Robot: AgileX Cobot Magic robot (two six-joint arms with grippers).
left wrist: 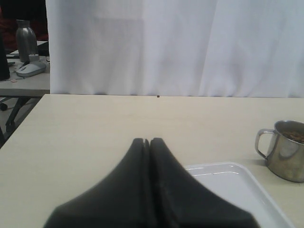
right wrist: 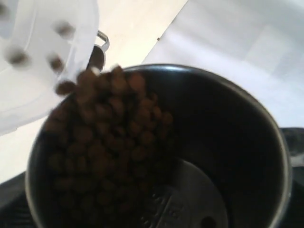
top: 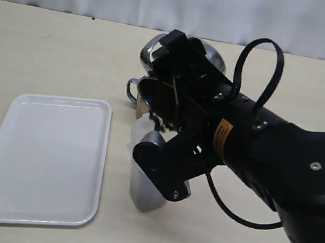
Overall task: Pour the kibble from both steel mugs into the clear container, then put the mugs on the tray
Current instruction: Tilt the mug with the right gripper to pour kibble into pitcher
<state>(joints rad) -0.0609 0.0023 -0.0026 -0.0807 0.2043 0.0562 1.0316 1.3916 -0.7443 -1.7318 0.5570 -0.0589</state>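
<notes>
My right gripper (top: 183,56) grips a mug (top: 214,54) between wide-set jaws. The mug is tipped so its lip hangs over the container (right wrist: 42,71) just below, and kibble (right wrist: 109,137) slides to the rim and drops in. My left gripper (left wrist: 149,142) is pressed closed and empty, parked by the tray (left wrist: 228,180), clear of the pour. The second mug (left wrist: 285,152), kibble inside, stands ahead of those jaws, beyond the tray.

curtain (left wrist: 175,47): white | table (left wrist: 85,128): beige | bottle (left wrist: 26,38): grey, on side desk (left wrist: 28,83)
</notes>
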